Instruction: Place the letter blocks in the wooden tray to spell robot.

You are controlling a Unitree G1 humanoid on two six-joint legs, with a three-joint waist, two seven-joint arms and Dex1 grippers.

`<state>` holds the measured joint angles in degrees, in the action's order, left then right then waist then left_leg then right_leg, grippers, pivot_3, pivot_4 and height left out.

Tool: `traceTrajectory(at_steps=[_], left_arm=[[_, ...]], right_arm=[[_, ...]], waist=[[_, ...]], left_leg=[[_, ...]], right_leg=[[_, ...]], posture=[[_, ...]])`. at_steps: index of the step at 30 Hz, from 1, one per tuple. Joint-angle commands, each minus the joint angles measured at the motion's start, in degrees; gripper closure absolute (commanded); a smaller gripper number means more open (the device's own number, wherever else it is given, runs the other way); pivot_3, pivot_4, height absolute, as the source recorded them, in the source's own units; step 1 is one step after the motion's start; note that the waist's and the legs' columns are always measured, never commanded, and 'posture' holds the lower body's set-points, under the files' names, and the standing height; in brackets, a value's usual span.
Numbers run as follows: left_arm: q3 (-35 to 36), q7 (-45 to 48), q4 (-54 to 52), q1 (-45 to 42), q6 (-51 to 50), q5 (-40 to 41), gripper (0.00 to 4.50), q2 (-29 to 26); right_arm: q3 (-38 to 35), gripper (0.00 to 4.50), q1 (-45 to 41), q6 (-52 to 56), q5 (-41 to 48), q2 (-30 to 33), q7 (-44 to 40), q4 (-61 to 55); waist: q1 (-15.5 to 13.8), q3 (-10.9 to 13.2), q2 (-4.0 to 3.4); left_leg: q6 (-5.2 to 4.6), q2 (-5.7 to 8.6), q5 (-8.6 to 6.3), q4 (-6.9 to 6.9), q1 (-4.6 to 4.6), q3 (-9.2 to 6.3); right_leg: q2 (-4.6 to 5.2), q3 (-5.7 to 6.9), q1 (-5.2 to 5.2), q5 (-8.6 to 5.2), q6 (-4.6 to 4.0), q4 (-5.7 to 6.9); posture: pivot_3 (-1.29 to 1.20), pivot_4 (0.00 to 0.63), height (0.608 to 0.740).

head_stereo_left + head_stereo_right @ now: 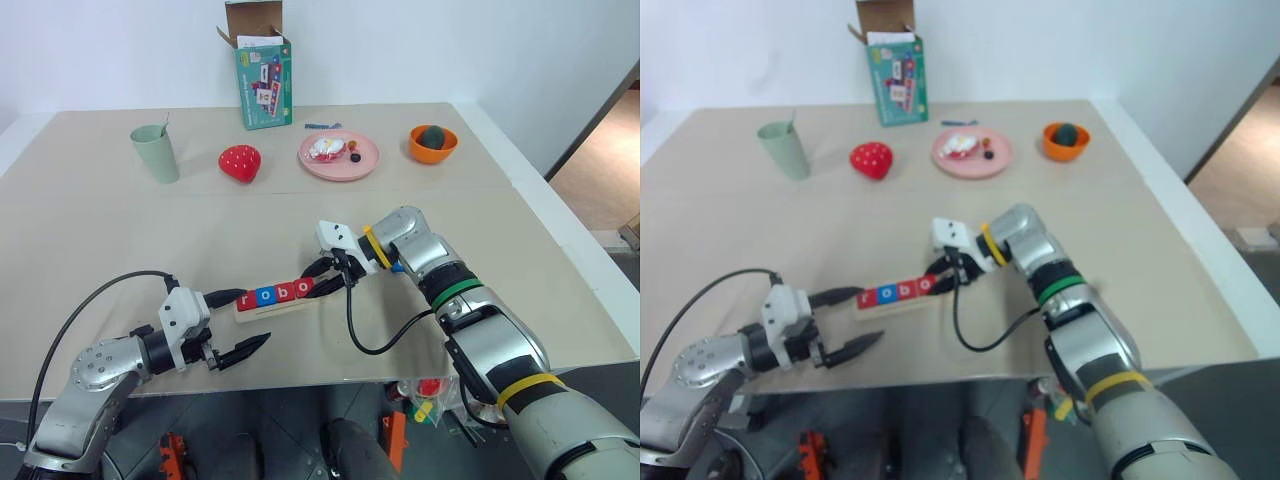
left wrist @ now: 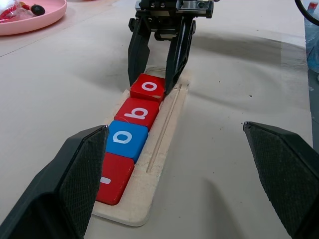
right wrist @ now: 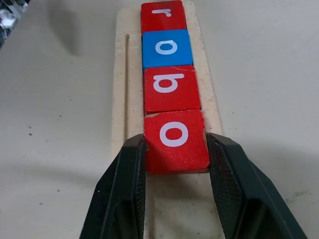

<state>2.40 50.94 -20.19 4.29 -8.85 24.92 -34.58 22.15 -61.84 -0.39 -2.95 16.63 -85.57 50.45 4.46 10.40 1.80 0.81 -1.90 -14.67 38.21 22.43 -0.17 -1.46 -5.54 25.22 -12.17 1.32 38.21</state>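
Four letter blocks sit in a row in the wooden tray (image 3: 124, 74), which lies near the tabletop's (image 1: 100, 230) front edge, a little left of its middle. From the tray's left end they read: red r block (image 3: 163, 15), blue o block (image 3: 167, 48), red b block (image 3: 171, 88) and red o block (image 3: 175, 140), each touching the next. Beyond the red o block the tray's right end is bare wood. The right gripper (image 3: 175, 164) reaches down at a slant from the right, and its jaws stand on either side of the red o block, pressed against its two side edges (whether they grip it firmly I cannot tell). The left gripper (image 1: 235, 325) hovers level just in front of the tray's left end, jaws spread wide apart and holding nothing. Along the tabletop's far edge stand a green cup (image 1: 155, 152), a red strawberry toy (image 1: 240, 163), a pink plate (image 1: 365, 160), an orange bowl (image 1: 433, 145) and a teal carton (image 1: 263, 80).
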Motion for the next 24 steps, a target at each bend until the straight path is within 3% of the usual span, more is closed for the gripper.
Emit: traceTrajectory(at_steps=[1,5,6,10,16,19,24], left_arm=[[0.32,0.15,-1.51,-0.16,1.10,-0.01,0.00,0.10],[0.30,0.16,-1.41,-0.11,1.15,-0.16,0.00,0.10],[0.32,0.13,-1.40,-0.06,1.18,-0.20,0.00,0.10],[0.35,-0.01,-1.71,0.35,1.26,-0.27,0.00,0.15],[-1.14,1.60,-5.05,-0.77,-1.06,1.39,0.00,-1.03],[-2.60,2.82,-6.92,-2.43,-4.36,2.39,0.00,-2.41],[-5.42,4.06,-8.55,-4.85,-6.27,1.54,0.00,-3.58]], right_arm=[[-1.10,1.55,-0.93,0.68,0.17,-0.20,0.06,-0.80],[-1.51,0.13,-1.11,1.37,0.36,-0.50,0.52,-0.46],[-1.48,0.03,-1.16,1.43,0.43,-0.52,0.12,-0.53],[-3.76,0.03,-2.63,3.89,2.35,-1.04,1.53,-1.19],[-16.66,0.03,-3.40,24.02,12.69,1.21,10.39,-11.17],[-22.70,0.03,2.39,30.25,12.94,2.66,24.30,-21.19],[-27.09,0.03,19.75,34.60,6.68,0.63,48.31,-49.20]], waist=[[0.00,0.00,0.00],[0.00,0.01,-0.01],[0.00,0.01,-0.01],[0.01,0.01,-0.01],[-0.01,0.02,-0.04],[-0.37,0.00,0.00],[-0.53,-0.01,0.01]], left_leg=[[0.00,0.00,0.00,0.00,0.00,0.00],[0.00,0.00,0.00,0.01,-0.01,-0.01],[0.00,0.00,0.00,0.00,-0.01,0.00],[0.00,-0.01,0.00,-0.01,-0.01,0.00],[0.01,0.00,0.00,0.00,0.05,-0.01],[0.01,0.05,0.00,-0.02,0.07,-0.11],[0.03,0.17,-0.01,-0.12,0.17,-0.20]], right_leg=[[0.00,0.00,0.00,0.00,0.00,0.00],[-0.01,0.01,0.00,-0.02,0.04,0.00],[-0.01,0.00,0.01,-0.02,0.04,0.00],[-0.02,-0.01,0.01,-0.02,0.03,0.00],[0.01,0.00,0.03,0.09,-0.15,0.00],[0.05,0.10,-0.01,-0.08,0.06,-0.01],[0.20,0.15,0.03,-0.19,0.13,-0.01]], posture=[[0.00,0.150,0.740],[0.00,0.150,0.740],[0.00,0.150,0.740],[0.00,0.150,0.740],[0.00,0.150,0.740],[0.00,0.150,0.740],[0.00,0.150,0.740]])
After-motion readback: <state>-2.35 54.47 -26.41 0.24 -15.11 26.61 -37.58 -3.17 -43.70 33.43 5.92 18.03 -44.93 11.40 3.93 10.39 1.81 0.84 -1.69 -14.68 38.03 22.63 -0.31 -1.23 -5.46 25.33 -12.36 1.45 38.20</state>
